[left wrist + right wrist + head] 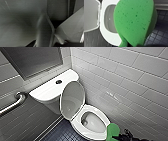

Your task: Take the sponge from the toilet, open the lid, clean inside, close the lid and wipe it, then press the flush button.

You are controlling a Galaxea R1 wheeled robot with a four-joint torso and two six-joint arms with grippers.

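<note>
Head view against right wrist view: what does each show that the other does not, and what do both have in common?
Head view alone: the tank top, the flush button on it, a grab bar and the white tiled wall. Right wrist view alone: the pores and dark specks on the face of the sponge, seen close. Both: the green sponge, the raised lid, the seat around the open bowl, and the dark tiled floor.

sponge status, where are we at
Right gripper holds the sponge, raised by the toilet's front rim. Lid stands up, bowl open. Nothing between sponge and bowl.
</note>
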